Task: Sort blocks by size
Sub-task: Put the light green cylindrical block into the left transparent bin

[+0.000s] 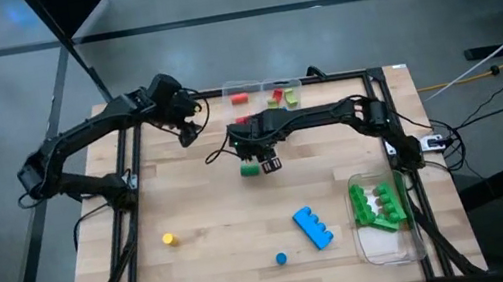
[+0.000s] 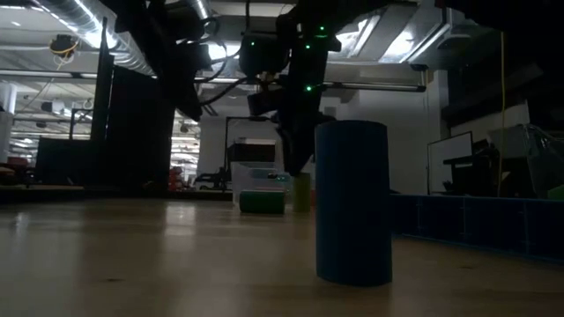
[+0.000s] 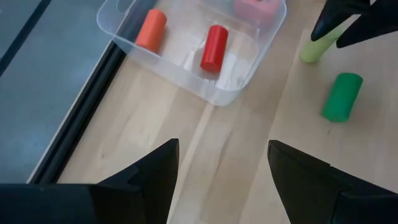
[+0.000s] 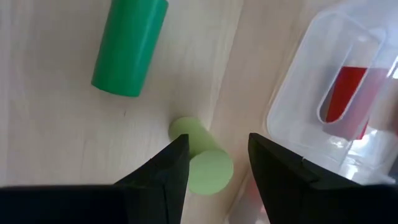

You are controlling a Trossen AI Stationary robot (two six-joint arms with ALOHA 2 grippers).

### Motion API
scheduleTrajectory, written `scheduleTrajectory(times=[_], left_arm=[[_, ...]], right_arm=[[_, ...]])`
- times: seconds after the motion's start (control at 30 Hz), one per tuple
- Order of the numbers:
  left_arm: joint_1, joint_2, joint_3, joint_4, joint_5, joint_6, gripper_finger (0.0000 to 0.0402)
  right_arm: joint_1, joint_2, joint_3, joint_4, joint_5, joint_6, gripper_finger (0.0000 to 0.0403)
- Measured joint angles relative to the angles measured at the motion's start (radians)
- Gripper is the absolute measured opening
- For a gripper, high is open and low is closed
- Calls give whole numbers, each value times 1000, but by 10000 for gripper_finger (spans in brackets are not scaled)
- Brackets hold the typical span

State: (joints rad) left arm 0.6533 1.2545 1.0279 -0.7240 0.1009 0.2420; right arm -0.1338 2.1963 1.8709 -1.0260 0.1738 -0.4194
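Left gripper [image 1: 190,120] hovers over the far-left part of the table [image 1: 213,218], fingers spread wide and holding nothing; it waits just left of the small clear bin [image 3: 205,81], probably keeping clear of the other arm.

Right gripper [image 4: 214,168] reaches in from the right to the table's middle. Its fingers are parted, with the lime cylinder [image 4: 202,155] between the tips. No contact is visible (whether it is picking up or letting go cannot be judged). The lime cylinder is short, pale and smooth. It appears to stand upright beneath the tips.

Block positions, left to right:
- Yellow block [image 1: 169,239]: near left, small and alone.
- Green cylinder [image 4: 129,46]: lying on its side just beside the lime one, darker and longer.
- Red cylinder [image 3: 214,47] and orange cylinder [image 3: 151,29]: lying inside the small clear bin at the far edge, evidently the place for short pieces.
- Small blue block [image 1: 281,258]: near centre, upright in the low view.
- Blue brick [image 1: 313,227]: long and studded, lying just right of it.
- Green bricks [image 1: 378,204]: long and studded, lying in the large clear tray [image 1: 390,249] at the near right.
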Motion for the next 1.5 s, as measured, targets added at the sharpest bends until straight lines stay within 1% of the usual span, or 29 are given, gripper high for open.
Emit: scheduleTrajectory(times=[0.4, 0.63, 0.9, 1.03, 1.5], left_arm=[[-12, 0, 0, 1, 2, -4, 231], [-12, 1, 0, 1, 2, -7, 231], [-12, 1, 0, 1, 2, -7, 231], [-12, 1, 0, 1, 3, -7, 231], [-12, 1, 0, 1, 2, -8, 231]], right_arm=[[-5, 0, 0, -33, -2, 29, 166], [-8, 1, 0, -70, 26, 81, 166], [-24, 1, 0, -71, 17, 82, 166], [-26, 1, 0, -57, -9, 82, 166], [-26, 35, -1, -55, -5, 82, 166]])
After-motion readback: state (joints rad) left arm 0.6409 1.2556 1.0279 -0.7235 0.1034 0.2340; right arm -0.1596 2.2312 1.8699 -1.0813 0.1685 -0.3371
